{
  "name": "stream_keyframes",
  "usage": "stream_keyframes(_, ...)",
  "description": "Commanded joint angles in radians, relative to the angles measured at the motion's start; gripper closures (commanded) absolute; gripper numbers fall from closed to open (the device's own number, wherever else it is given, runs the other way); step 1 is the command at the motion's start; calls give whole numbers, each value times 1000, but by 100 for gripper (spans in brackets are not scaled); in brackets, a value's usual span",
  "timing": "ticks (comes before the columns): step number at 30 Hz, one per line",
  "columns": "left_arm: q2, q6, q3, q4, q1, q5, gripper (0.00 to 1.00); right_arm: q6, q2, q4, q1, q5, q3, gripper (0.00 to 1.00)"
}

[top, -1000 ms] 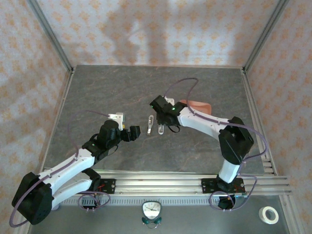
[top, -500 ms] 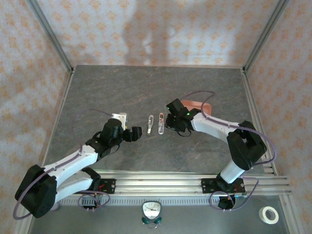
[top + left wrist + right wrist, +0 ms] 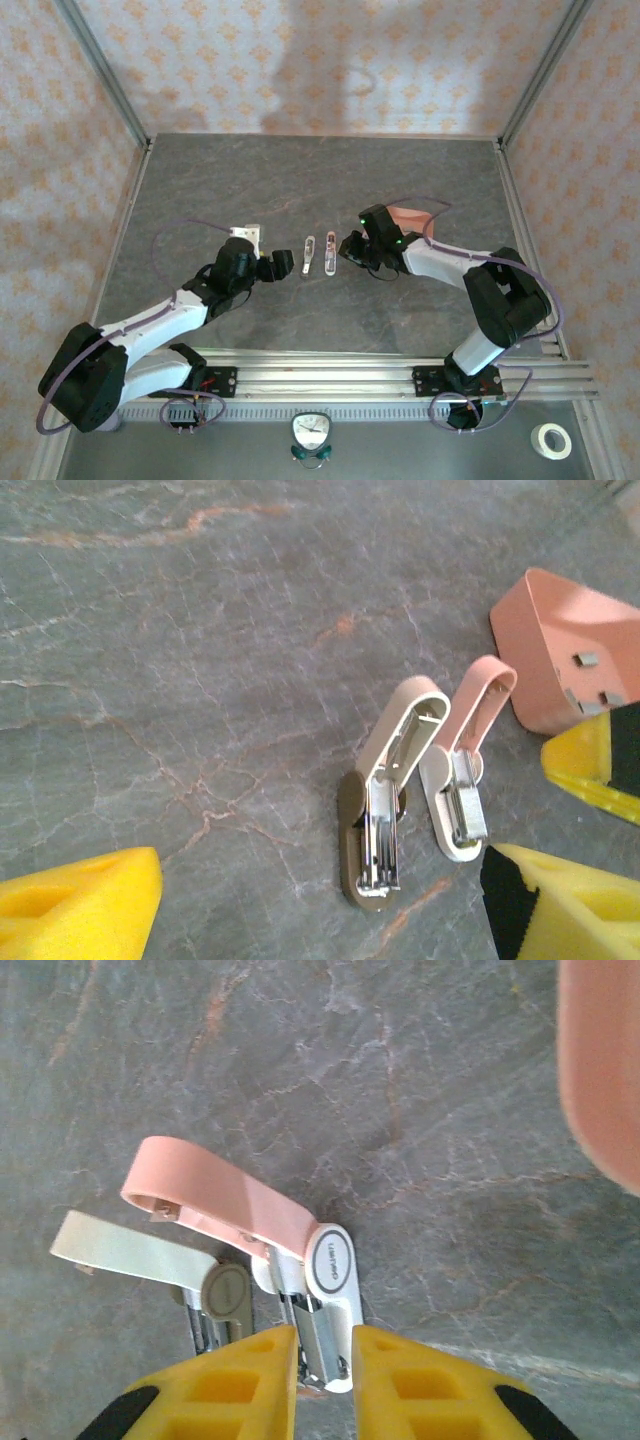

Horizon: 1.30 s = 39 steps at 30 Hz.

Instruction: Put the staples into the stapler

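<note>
On the grey stone-patterned table (image 3: 200,190) we see both arms reaching in toward the middle, where the work lies between them. The left gripper (image 3: 283,266) hangs just beside the staplers with its yellow fingers (image 3: 85,905) spread wide and nothing between them. We judge that it is waiting to steady or take a stapler. The right gripper (image 3: 325,1338) is drawn in narrow just to the right of the pink stapler (image 3: 462,770). The slim gap between its fingers is empty, so we do not read this as a pinch that keeps the stapler from sliding while it is loaded. The salmon-pink tray (image 3: 555,620) sits just beyond that stapler on the right arm's side, near enough for a short carry. The pink stapler and the beige stapler (image 3: 385,790) lie side by side, nearly touching, each with its lid swung up and back so the channel is open from above. We can see that the pink stapler's channel already has staples in it. The other staples (image 3: 588,660) lie in the tray as a few small grey bars, apart from one another and not yet picked, but we judge that loading has begun.
</note>
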Motion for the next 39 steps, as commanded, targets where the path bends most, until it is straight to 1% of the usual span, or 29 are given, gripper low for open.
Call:
stream_keyframes(1,-24,-28,-14,54,10,-76,16,28,1,95,1,-39,-27,79)
stream_keyframes(6,0,-26,14,30,11,-80,16,46,46,147,8,-69,-26,79)
stream_keyframes(10,34,-33,31,34,11,-67,16,46,90,151,30,-74,-4,78)
stream_keyframes(15,65,-46,39,62,11,-46,16,40,136,125,53,-41,25,78)
stream_keyframes(18,81,-46,45,69,10,-39,16,47,156,139,57,-44,28,79)
stream_keyframes(26,114,-46,56,87,10,-14,16,49,179,139,60,-40,35,82)
stream_keyframes(27,116,-72,56,88,10,-12,16,48,184,135,60,-39,37,82)
stream_keyframes(30,121,-75,56,91,11,-8,16,46,189,133,60,-39,35,84)
stream_keyframes(39,132,-72,65,90,10,3,16,47,145,140,59,-33,33,88)
